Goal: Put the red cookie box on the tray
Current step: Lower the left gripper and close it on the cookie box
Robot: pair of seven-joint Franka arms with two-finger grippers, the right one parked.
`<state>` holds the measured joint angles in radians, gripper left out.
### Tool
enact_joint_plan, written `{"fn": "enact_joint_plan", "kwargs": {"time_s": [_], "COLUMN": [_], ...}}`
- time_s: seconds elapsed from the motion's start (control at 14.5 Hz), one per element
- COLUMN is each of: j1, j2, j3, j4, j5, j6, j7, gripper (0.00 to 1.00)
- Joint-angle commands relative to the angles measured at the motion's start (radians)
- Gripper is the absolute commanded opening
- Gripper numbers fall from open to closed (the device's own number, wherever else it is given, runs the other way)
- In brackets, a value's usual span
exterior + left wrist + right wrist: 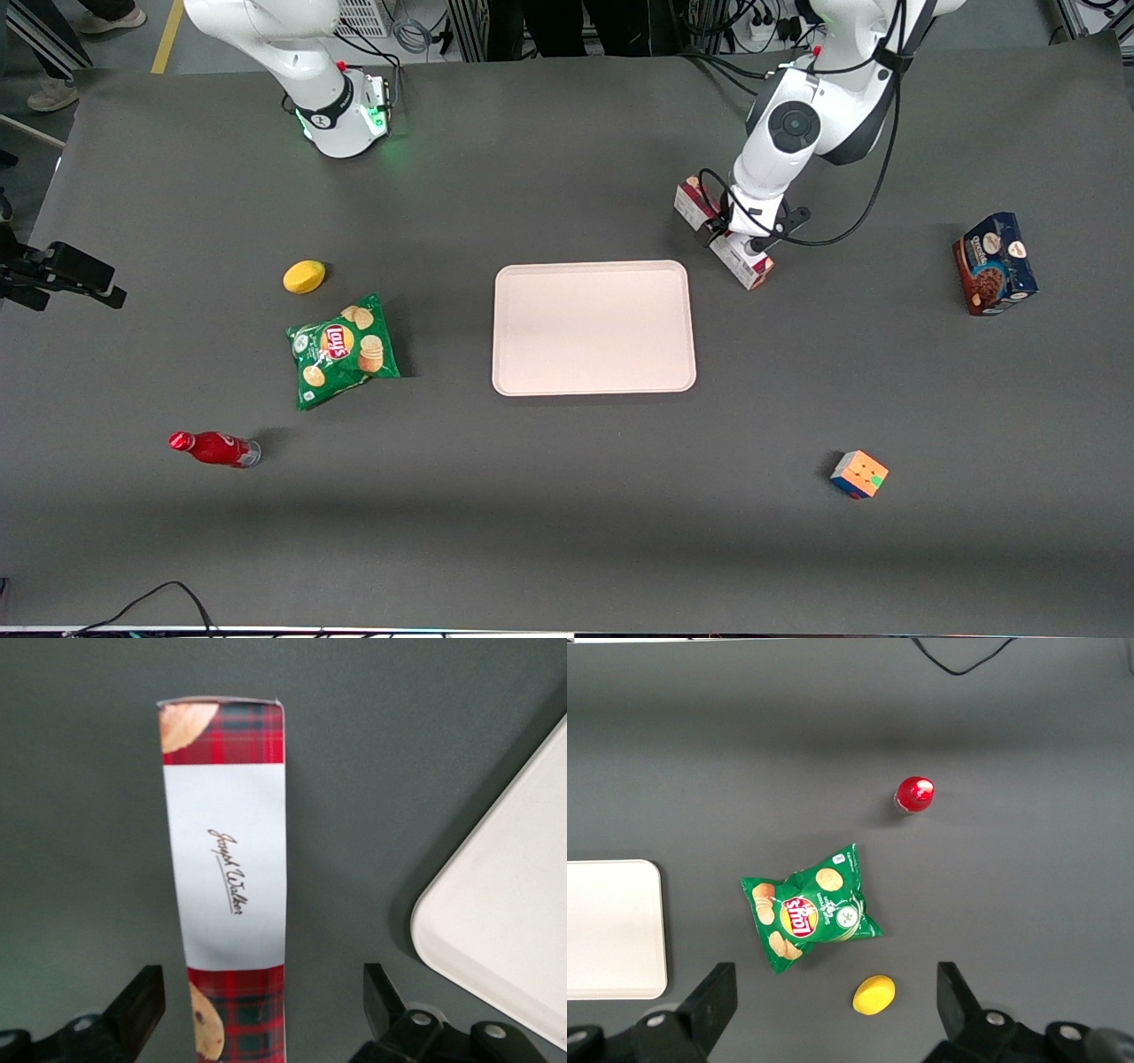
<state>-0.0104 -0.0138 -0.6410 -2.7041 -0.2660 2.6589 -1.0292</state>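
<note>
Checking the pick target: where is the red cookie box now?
The red cookie box lies on the table beside the tray, toward the working arm's end, between the open gripper's fingers.

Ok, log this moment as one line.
claw: open, straddling red cookie box | box: on table, ungrasped | tray: beside box, nothing on it

The dark grey cloth-covered tabletop [567, 496] carries a large pale pinkish-cream rectangular tray [594, 327] near its middle. Toward the parked arm's end are a yellow lemon [304, 276], a green crisp bag [342, 349] and a red bottle [213, 448] standing upright. Toward the working arm's end lie a long dark-red plaid cookie box [723, 232], a blue cookie box [994, 262] and a colourful puzzle cube [858, 474]. The tool [744, 237] sits low over the plaid box, fingers spread either side.
</note>
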Motion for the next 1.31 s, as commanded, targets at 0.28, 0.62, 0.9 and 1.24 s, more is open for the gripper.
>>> {"fn": "enact_joint_plan", "kwargs": {"time_s": [0.28,0.62,0.9,1.24], "j1": [-0.002,0.001,0.003,0.01], "j2": [0.055,0.06,0.055,-0.046], "j3": [0.001,0.001,0.001,0.024], "j4": [-0.011,-0.009,-0.006,0.076], "j5": [0.04,0.04,0.04,0.042], "j6": [0.052,0.052,0.049,-0.112], "j7": [0.0,0.0,-0.002,0.008], "gripper": [0.88,0.37,0.13,0.07]}}
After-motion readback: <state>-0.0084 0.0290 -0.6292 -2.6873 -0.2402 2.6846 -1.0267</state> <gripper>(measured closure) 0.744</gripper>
